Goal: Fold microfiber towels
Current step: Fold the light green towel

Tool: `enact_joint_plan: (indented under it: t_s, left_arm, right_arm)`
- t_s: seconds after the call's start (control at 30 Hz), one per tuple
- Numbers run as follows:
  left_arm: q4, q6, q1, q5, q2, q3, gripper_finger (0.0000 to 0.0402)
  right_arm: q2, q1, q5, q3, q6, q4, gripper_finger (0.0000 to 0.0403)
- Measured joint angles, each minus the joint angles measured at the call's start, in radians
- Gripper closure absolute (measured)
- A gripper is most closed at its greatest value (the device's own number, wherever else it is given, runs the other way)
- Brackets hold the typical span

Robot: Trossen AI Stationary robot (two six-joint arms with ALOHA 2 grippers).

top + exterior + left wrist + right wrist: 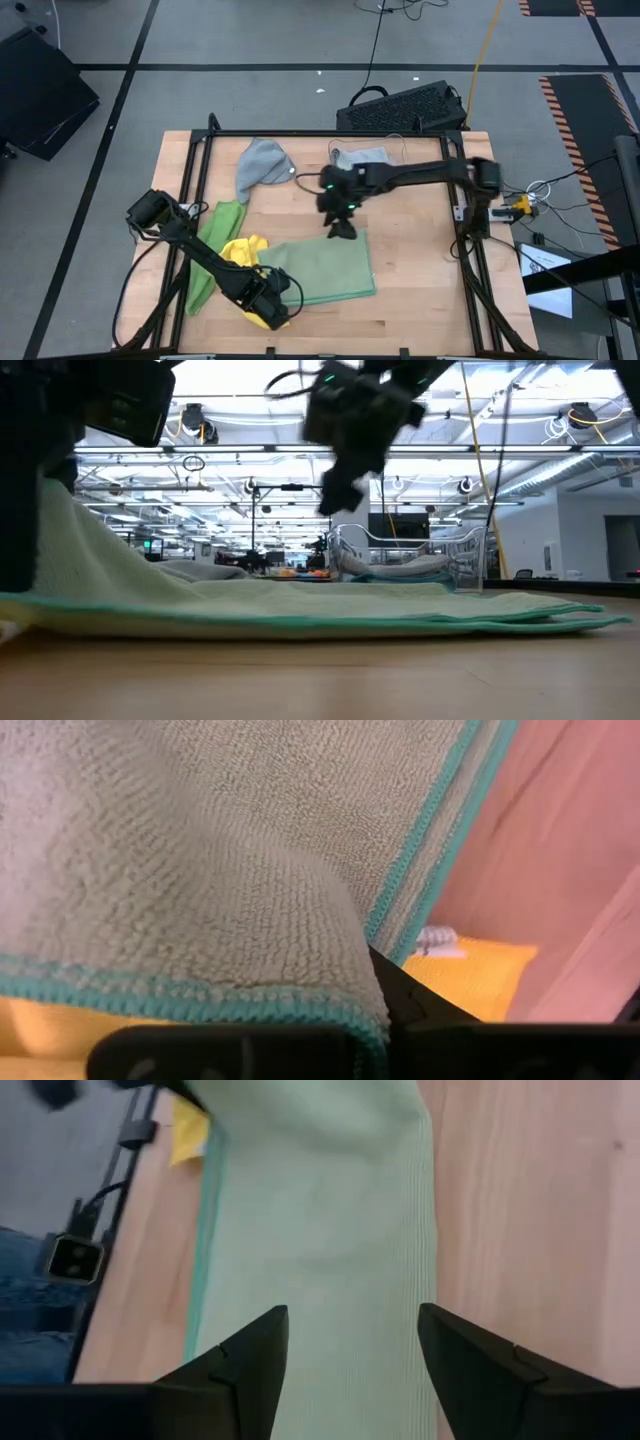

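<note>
Sage towel (325, 268) flat on desk (420, 300), left hand (268, 296) closed on its near corner, right hand (343, 226) open above far edge.

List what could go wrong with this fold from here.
1. The left gripper pinches only a corner of the sage green towel; it may slip out.
2. The yellow towel lies under that edge and could drag along.
3. The right gripper, open above the far edge, might bunch the cloth.
</note>
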Motion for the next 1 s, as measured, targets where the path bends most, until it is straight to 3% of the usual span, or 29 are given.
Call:
enact_joint_plan:
  t_s: [0.2,0.43,0.53,0.7,1.0]
  left_arm:
    - [-0.029,0.132,0.028,0.021,0.0,0.0,0.0394]
    - [-0.029,0.299,0.086,0.014,-0.004,0.0,0.0394]
    - [-0.03,0.373,0.113,0.014,-0.004,0.0,0.0394]
    - [-0.041,0.496,0.162,0.01,-0.004,0.0,0.0394]
    - [0.036,0.798,0.302,-0.09,-0.012,0.006,0.0394]
  right_arm:
    - [-0.21,0.086,0.099,-0.36,0.153,0.186,0.02]
    - [-0.269,0.266,0.21,-0.694,0.477,0.598,0.0277]
    - [-0.239,0.323,0.295,-0.746,0.562,0.665,0.032]
    - [-0.206,0.417,0.288,-0.786,0.775,0.668,0.0392]
    - [-0.208,0.641,0.373,-0.789,1.434,0.705,0.0401]
